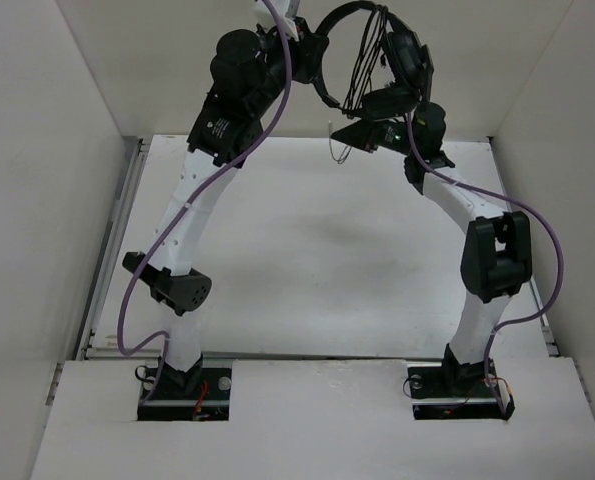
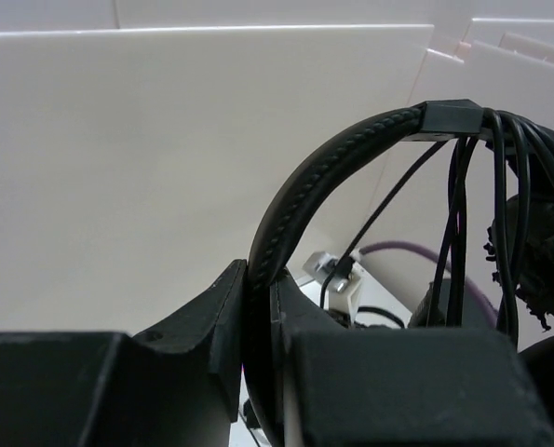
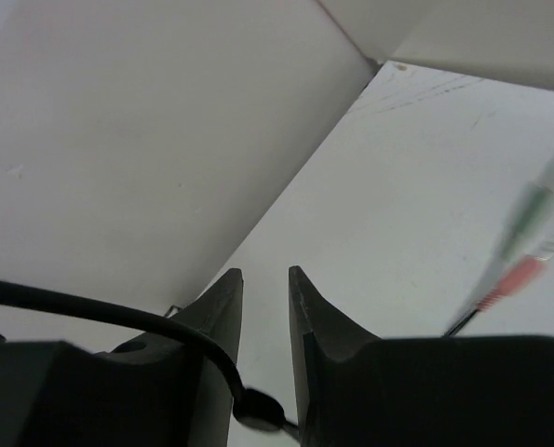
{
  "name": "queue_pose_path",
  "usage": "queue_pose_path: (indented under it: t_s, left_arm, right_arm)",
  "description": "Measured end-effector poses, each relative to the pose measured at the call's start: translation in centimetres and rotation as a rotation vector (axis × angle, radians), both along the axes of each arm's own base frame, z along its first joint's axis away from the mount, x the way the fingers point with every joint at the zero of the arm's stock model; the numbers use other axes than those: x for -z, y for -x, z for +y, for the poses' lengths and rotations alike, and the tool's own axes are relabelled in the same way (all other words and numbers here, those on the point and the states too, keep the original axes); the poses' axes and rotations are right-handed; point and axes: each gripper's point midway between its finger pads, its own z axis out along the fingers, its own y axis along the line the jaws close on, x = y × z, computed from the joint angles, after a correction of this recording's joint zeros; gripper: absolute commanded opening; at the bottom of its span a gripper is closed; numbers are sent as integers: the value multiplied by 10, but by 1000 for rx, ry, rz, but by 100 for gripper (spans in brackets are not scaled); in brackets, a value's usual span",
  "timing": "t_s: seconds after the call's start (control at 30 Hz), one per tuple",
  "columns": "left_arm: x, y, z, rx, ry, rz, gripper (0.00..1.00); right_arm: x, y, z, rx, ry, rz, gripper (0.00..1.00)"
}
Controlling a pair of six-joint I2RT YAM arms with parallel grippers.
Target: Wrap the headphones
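The black headphones (image 1: 349, 14) hang high over the table's far edge. My left gripper (image 1: 312, 55) is shut on their stitched headband (image 2: 295, 186), which is pinched between the two fingers of that gripper (image 2: 258, 275). Several turns of thin black cable (image 1: 362, 70) run down across the band (image 2: 500, 186) next to an earcup (image 1: 409, 55). My right gripper (image 1: 342, 132) is just below the headphones, and its jaws (image 3: 265, 275) stand apart. A strand of cable (image 3: 118, 312) crosses its left finger and dips low into the gap, unclamped. The green and pink plugs (image 3: 526, 244) dangle blurred at the right.
The white table (image 1: 307, 250) lies far below both grippers, boxed in by white walls on the left, right and back. Thick purple arm cables (image 1: 277, 90) loop beside each arm. A metal rail (image 1: 107, 260) runs along the table's left edge.
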Motion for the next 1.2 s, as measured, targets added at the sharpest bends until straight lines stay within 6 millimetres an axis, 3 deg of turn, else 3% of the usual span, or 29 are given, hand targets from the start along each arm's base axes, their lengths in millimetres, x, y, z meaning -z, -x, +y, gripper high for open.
queue_pose_path:
  t_s: [0.2, 0.5, 0.73, 1.03, 1.1, 1.2]
  left_arm:
    - [-18, -5, 10, -35, 38, -41, 2]
    - [-20, -25, 28, -123, 51, -52, 2]
    - [-41, -37, 61, -234, 73, -121, 2]
    - [-59, -46, 100, -350, 86, -187, 2]
    - [-61, -49, 107, -373, 86, -195, 2]
    - [-61, -53, 115, -402, 85, -198, 2]
  right_arm:
    - [9, 6, 10, -38, -29, 40, 36]
    - [18, 25, 36, -108, -41, 57, 40]
    - [41, 43, 55, -156, -25, 115, 41]
    - [47, 60, 75, -205, -16, 126, 40]
    - [47, 62, 78, -212, -14, 123, 35]
    - [48, 67, 82, -227, -10, 116, 18]
